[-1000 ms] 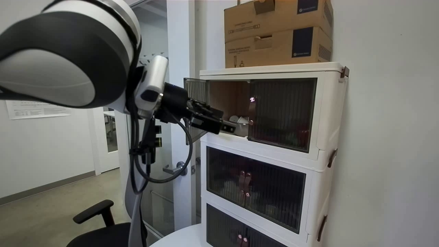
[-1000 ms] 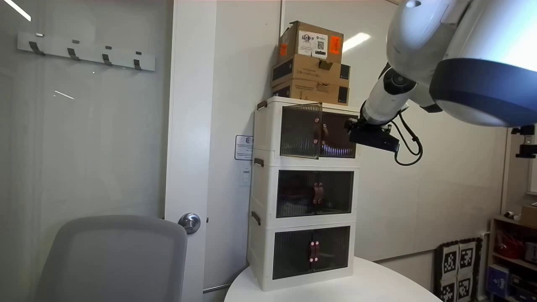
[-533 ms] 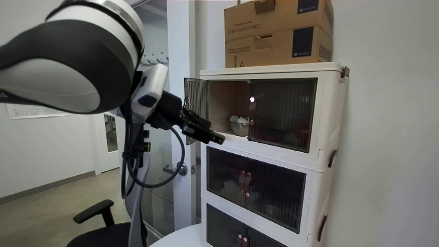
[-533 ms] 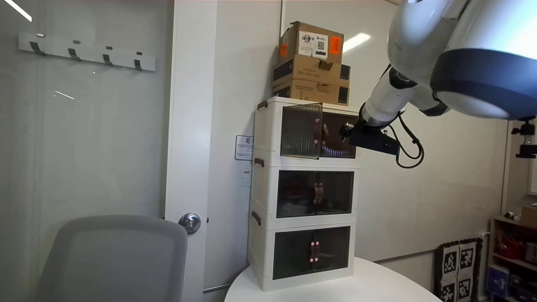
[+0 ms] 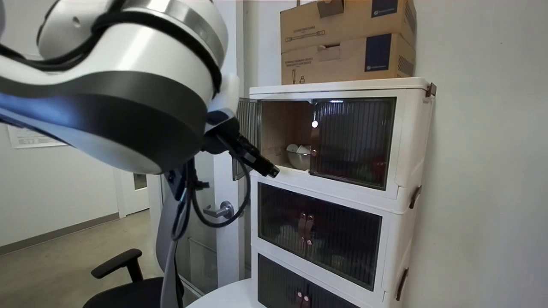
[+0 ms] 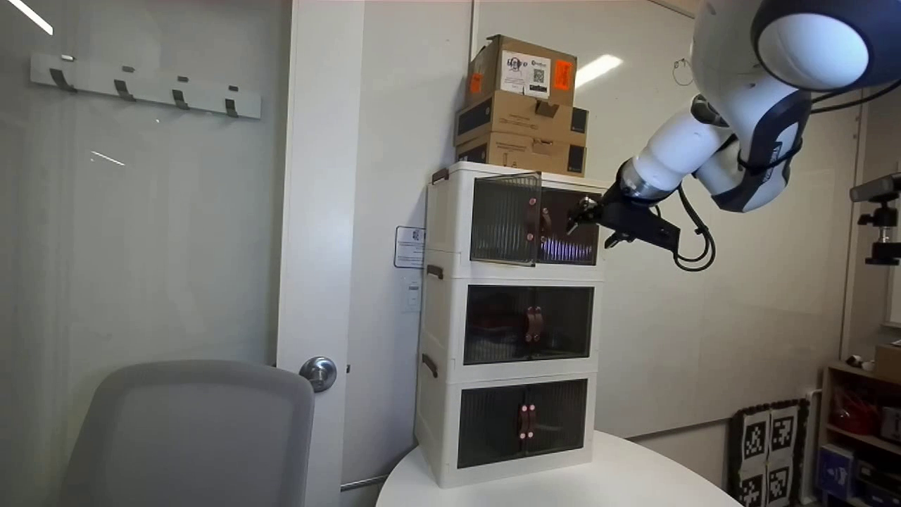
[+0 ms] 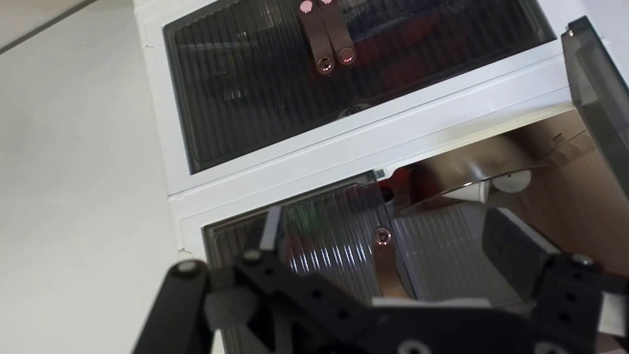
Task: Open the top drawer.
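Note:
The top drawer (image 5: 406,141) is the cabinet's cream top tier, also in the other views (image 6: 447,218) (image 7: 245,194). One smoky front panel (image 5: 247,119) is swung open. The matching panel (image 5: 353,141) is closed and bears a brown strap handle (image 7: 385,265). Inside, a shiny metal bowl (image 5: 298,158) holds white items. My gripper (image 5: 273,172) points down and forward before the tier's lower edge. It also shows in an exterior view (image 6: 591,234). In the wrist view my gripper (image 7: 385,221) is open and empty. The strap appears between the spread fingers, not grasped; its distance is unclear.
Two matching tiers below, the middle (image 5: 319,235) and bottom (image 6: 522,424), have closed panels. Brown cardboard boxes (image 5: 346,55) stand on the cabinet. The cabinet rests on a round white table (image 6: 563,482). A wall stands beside it, and a chair (image 6: 190,429) is nearby.
My gripper has drawn back from in front of the bowl, moved down and tilted more downward. The arm behind it has swung and turned. The cabinet panels have not moved.

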### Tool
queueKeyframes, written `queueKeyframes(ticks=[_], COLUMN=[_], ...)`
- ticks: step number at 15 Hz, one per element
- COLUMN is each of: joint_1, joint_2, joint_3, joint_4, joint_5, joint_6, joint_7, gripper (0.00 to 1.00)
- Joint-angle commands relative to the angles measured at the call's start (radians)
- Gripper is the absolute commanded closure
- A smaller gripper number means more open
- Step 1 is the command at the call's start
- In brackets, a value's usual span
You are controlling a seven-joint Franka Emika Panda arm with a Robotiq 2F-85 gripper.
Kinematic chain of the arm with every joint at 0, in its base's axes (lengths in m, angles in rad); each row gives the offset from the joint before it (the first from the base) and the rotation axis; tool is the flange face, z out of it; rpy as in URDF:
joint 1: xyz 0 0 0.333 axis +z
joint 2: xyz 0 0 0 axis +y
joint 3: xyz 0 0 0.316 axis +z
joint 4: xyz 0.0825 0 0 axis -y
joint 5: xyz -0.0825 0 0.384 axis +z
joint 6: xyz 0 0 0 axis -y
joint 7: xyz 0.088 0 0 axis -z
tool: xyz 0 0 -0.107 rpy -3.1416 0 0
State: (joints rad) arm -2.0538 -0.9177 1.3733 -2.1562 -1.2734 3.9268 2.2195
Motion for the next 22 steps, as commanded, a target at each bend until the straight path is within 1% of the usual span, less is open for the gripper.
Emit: queueKeyframes(ticks=[1,2,4,5,6,7,8,9,10,11,14,15,16,18,21,22], joint_1=[-0.159,-0.199,-0.304,-0.393,-0.455,-0.531,-0.403,-0.438,-0.438,-0.432,-0.4,-0.398,-0.343,-0.351,-0.365,-0.345], joint_2=[0.247,0.298,0.387,0.388,0.375,0.345,0.303,0.271,0.441,0.436,0.516,0.33,0.388,0.343,0.31,0.318], joint_3=[0.118,0.152,0.26,0.326,0.372,0.429,0.299,0.321,0.45,0.467,0.582,0.46,0.448,0.429,0.416,0.411], joint_4=[0.122,0.156,0.249,0.303,0.347,0.398,0.343,0.376,0.353,0.349,0.296,0.412,0.315,0.342,0.36,0.324], joint_5=[-0.121,-0.182,-0.317,-0.357,-0.382,-0.379,-0.343,-0.316,-0.444,-0.455,-0.529,-0.538,-0.441,-0.463,-0.467,-0.48], joint_6=[0.065,0.074,0.084,0.133,0.19,0.262,0.351,0.428,0.312,0.32,0.292,0.291,0.318,0.304,0.304,0.329], joint_7=[-0.094,-0.083,-0.026,-0.001,0.029,0.045,0.053,0.061,0.071,0.076,0.097,0.21,0.086,0.133,0.144,0.147], gripper=[0.0,0.0,0.0,0.0,0.0,0.0,0.0,0.0,0.0,0.0,0.0,0.0,0.0,0.0,0.0,0.0])
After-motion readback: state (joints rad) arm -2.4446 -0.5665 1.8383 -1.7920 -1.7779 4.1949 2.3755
